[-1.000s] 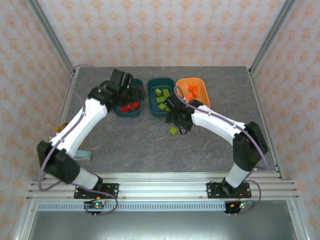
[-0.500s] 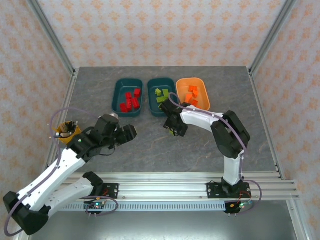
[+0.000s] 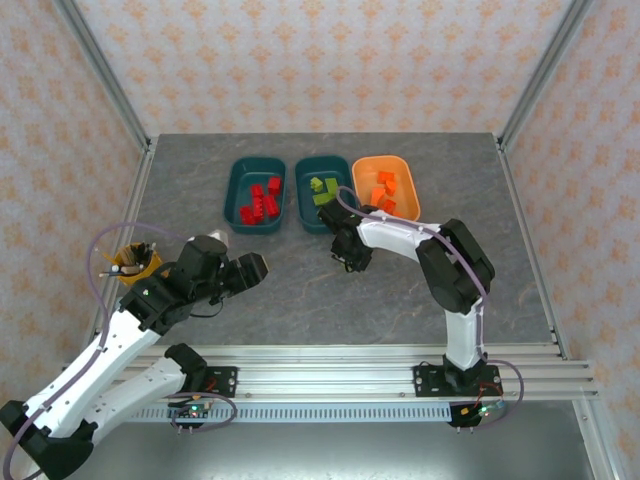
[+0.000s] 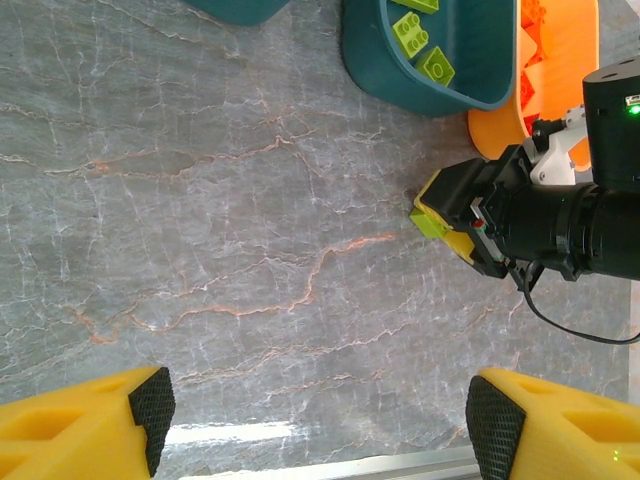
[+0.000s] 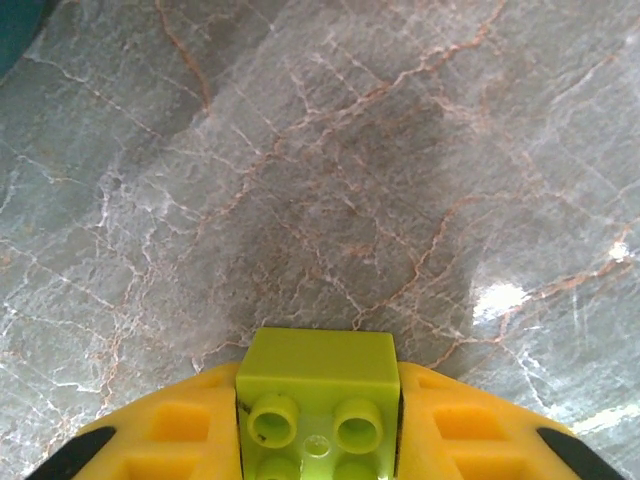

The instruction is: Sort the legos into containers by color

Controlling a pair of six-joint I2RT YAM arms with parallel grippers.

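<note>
Gripping an olive-green lego brick (image 5: 318,372) between its yellow fingers (image 5: 170,435), the right gripper (image 3: 347,254) sits low over the grey table (image 3: 300,300), just short of the middle teal tub (image 3: 301,192) where other green bricks (image 3: 322,188) lie. Moving forward without enough lift would likely ram that tub's near wall and shove it. Drifting right risks dropping the brick into the orange tub (image 3: 385,163). The left gripper (image 4: 320,420) is spread wide, empty, well apart.

1. a robot lab test cell.
2. aluminium frame posts (image 3: 98,65) at upper left and upper right hold patterned wall panels (image 3: 320,60).
3. two robot arms (image 3: 400,233) bolted to a slotted rail (image 3: 320,378) along the bottom edge, beside a grey stone-look tabletop (image 3: 300,300).
</note>
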